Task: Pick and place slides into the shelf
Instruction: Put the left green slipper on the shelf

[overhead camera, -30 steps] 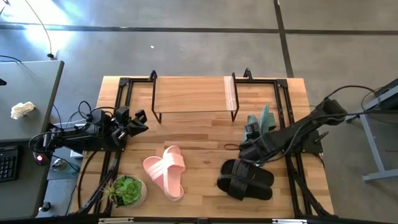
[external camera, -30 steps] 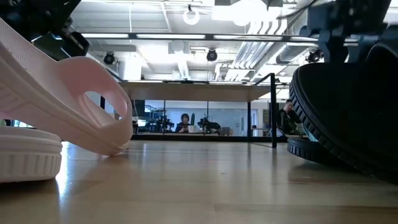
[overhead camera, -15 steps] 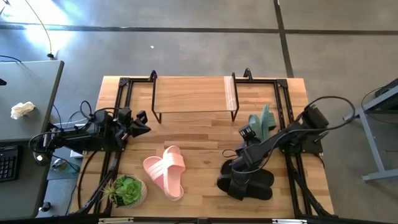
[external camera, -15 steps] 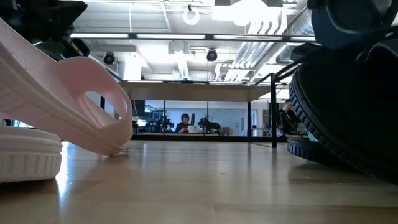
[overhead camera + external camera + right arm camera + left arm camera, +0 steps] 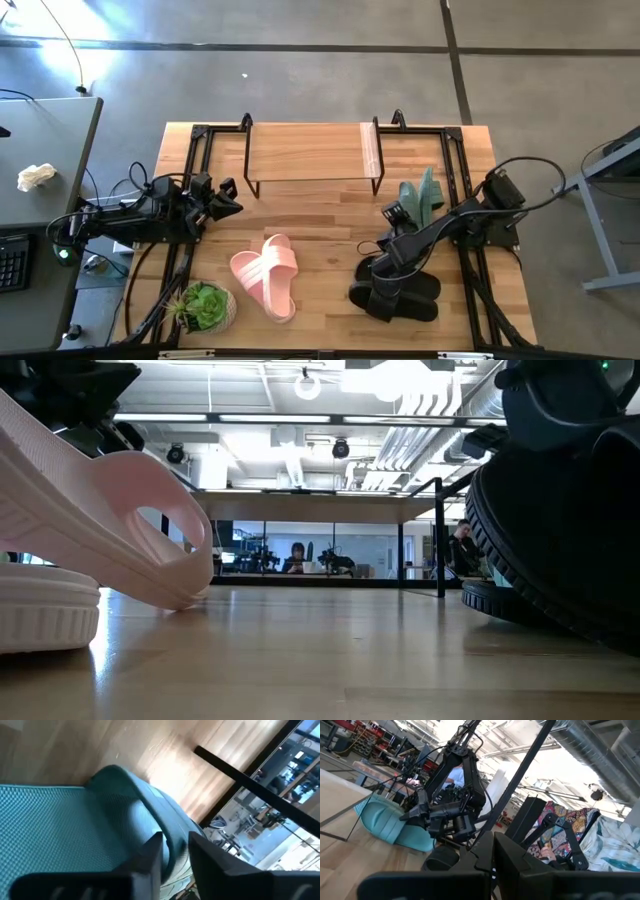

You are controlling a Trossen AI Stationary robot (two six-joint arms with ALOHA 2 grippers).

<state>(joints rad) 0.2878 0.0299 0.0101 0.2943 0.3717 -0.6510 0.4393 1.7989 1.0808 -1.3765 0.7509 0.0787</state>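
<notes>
**Right hand closes on the green slides beside the shelf**

Compared with a second ago, my right arm has swung lower across the surface (image 5: pixel 320 235). It now uncovers more of the green slides (image 5: pixel 421 196), which it half hid before. The right hand (image 5: pixel 396 213) has also narrowed. In its wrist view its two dark fingers (image 5: pixel 150 855) stand close together with the rim of a green slide (image 5: pixel 75 830) between them, so it is closing on that slide. The other slides and the shelf have not moved.

The green slides stand on edge near the right end of the shelf (image 5: pixel 310 155), on the surface rather than on the plank. They are sage to teal, with a fine dimpled footbed and a smooth rounded rim.

The shelf has a pale wooden plank and black wire side frames.

The pink slides (image 5: pixel 268 278) lie near the middle front, one leaning on the other. The black slides (image 5: pixel 398 294) are stacked to their right, with ridged soles in the low view.

My left hand (image 5: pixel 226 201) waits at the left edge, closed and holding nothing.
</notes>
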